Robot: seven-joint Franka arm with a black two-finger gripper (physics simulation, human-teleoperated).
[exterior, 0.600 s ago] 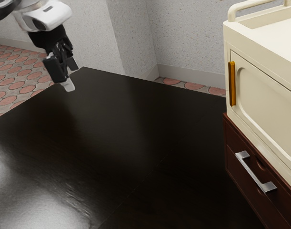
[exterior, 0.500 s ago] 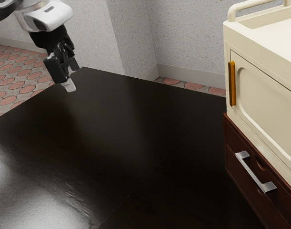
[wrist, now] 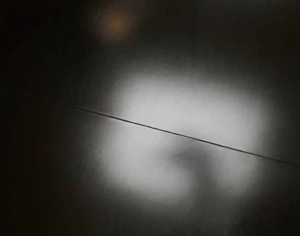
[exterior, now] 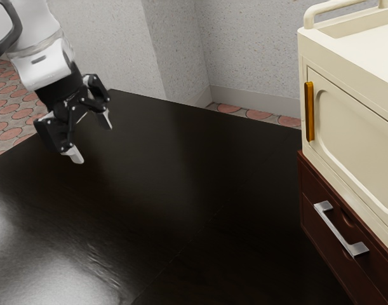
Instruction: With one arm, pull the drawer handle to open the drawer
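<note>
And here's my tool released, fingers spread over the counter, upper left of the exterior view, well apart from the silver handle, lower right!

My jaws sit lower in the exterior view than before and look larger. My wrist has dropped too, shifting slightly toward that view's left. My hand has turned, and the gap between my fingertips shows wider than it did.
</note>
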